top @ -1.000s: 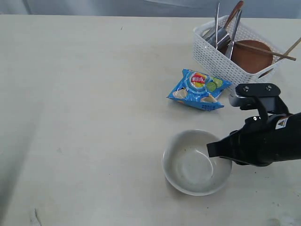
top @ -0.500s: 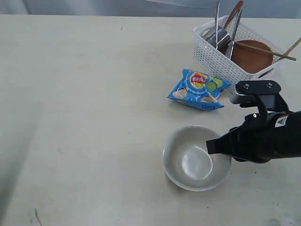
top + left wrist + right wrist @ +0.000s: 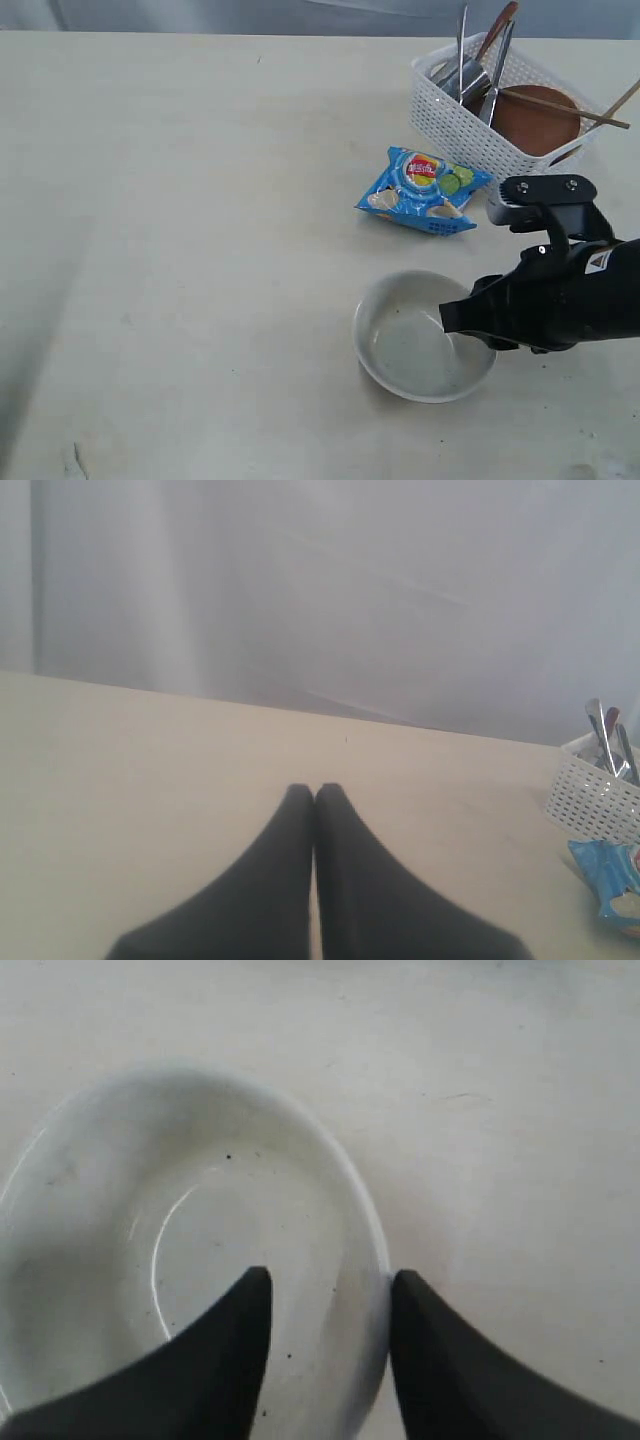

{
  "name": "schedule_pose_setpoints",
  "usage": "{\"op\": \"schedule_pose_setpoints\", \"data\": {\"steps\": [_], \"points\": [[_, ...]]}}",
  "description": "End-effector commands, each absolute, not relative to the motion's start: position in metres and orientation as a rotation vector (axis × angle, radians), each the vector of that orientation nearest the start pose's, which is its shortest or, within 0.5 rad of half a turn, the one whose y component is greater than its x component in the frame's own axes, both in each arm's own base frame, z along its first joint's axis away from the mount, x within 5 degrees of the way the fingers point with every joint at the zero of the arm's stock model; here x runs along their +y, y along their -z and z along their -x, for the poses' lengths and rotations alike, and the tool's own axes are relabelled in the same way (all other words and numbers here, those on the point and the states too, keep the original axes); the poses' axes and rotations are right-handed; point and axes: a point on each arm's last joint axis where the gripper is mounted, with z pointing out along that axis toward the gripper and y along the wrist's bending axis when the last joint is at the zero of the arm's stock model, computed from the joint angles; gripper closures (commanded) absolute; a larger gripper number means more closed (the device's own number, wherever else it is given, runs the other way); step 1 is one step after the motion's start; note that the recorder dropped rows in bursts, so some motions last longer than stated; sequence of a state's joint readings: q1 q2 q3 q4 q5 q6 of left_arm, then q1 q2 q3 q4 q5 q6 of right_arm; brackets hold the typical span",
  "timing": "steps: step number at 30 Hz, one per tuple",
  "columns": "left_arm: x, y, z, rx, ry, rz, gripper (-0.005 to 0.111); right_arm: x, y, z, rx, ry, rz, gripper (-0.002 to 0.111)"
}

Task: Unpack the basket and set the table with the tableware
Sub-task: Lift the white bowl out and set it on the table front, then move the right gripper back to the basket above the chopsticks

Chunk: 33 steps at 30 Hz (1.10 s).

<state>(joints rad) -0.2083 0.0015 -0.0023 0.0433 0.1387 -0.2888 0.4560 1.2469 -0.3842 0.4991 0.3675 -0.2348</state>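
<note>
The white bowl (image 3: 408,342) (image 3: 150,1230) sits on the table (image 3: 180,200) at the front right. My right gripper (image 3: 447,318) (image 3: 328,1278) is open astride its right rim, one finger inside and one just outside. The white basket (image 3: 450,120) (image 3: 590,795) at the back right holds the reddish-brown plate (image 3: 535,120), steel cup (image 3: 462,80), knife and fork (image 3: 500,60), dark red spoon (image 3: 497,30) and chopsticks (image 3: 545,102). My left gripper (image 3: 315,788) is shut and empty above bare tabletop, outside the exterior view.
A blue snack bag (image 3: 423,190) (image 3: 612,875) lies between the basket and the bowl. The right arm's black body (image 3: 570,290) covers the table to the right of the bowl. A grey curtain hangs behind the table's far edge.
The bowl has come down slightly and shifted a little to the right with the right gripper at its rim. The basket and snack bag have not moved.
</note>
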Motion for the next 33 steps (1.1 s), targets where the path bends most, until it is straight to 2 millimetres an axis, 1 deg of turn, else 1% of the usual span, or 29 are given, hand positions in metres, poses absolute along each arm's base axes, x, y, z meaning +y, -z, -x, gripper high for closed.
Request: {"op": "schedule_pose_setpoints", "data": {"steps": [1,3,5,6,8,10,15,17,19,20,21,23,25,27,28,29,30,33], "points": [[-0.011,-0.2,-0.055,1.634,0.334,0.022,0.107,0.094,-0.162,-0.156,2.696,-0.429,0.385,0.063],[-0.011,-0.2,-0.055,1.634,0.334,0.022,0.107,0.094,-0.163,-0.157,2.692,-0.429,0.384,0.061],[-0.011,-0.2,-0.055,1.634,0.334,0.022,0.107,0.094,-0.163,-0.157,2.69,-0.432,0.363,0.051],[-0.011,-0.2,-0.055,1.634,0.334,0.022,0.107,0.094,-0.163,-0.157,2.692,-0.434,0.351,0.043],[-0.011,-0.2,-0.055,1.634,0.334,0.022,0.107,0.094,-0.163,-0.158,2.689,-0.437,0.338,0.041],[-0.011,-0.2,-0.055,1.634,0.334,0.022,0.107,0.096,-0.168,-0.161,2.682,-0.451,0.316,0.041],[-0.011,-0.2,-0.055,1.634,0.334,0.022,0.107,0.102,-0.199,-0.17,2.613,-0.491,0.332,0.041],[-0.011,-0.2,-0.055,1.634,0.334,0.022,0.107,0.1,-0.208,-0.171,2.594,-0.452,0.353,0.041],[-0.011,-0.2,-0.055,1.634,0.334,0.022,0.107,0.097,-0.215,-0.176,2.596,-0.36,0.399,0.041],[-0.011,-0.2,-0.055,1.634,0.334,0.022,0.107,0.097,-0.221,-0.178,2.6,-0.332,0.421,0.043],[-0.011,-0.2,-0.055,1.634,0.334,0.022,0.107,0.096,-0.228,-0.181,2.605,-0.291,0.444,0.048],[-0.011,-0.2,-0.055,1.634,0.334,0.022,0.107,0.094,-0.245,-0.188,2.592,-0.197,0.498,0.061],[-0.011,-0.2,-0.055,1.634,0.334,0.022,0.107,0.091,-0.269,-0.2,2.544,-0.074,0.556,0.079],[-0.011,-0.2,-0.055,1.634,0.334,0.022,0.107,0.088,-0.29,-0.216,2.523,0.03,0.568,0.087],[-0.011,-0.2,-0.055,1.634,0.334,0.022,0.107,0.087,-0.3,-0.226,2.537,0.077,0.563,0.086],[-0.011,-0.2,-0.055,1.634,0.334,0.022,0.107,0.086,-0.309,-0.235,2.552,0.118,0.561,0.084],[-0.011,-0.2,-0.055,1.634,0.334,0.022,0.107,0.086,-0.315,-0.247,2.583,0.163,0.561,0.079],[-0.011,-0.2,-0.055,1.634,0.334,0.022,0.107,0.087,-0.321,-0.278,2.716,0.257,0.58,0.065]]}}
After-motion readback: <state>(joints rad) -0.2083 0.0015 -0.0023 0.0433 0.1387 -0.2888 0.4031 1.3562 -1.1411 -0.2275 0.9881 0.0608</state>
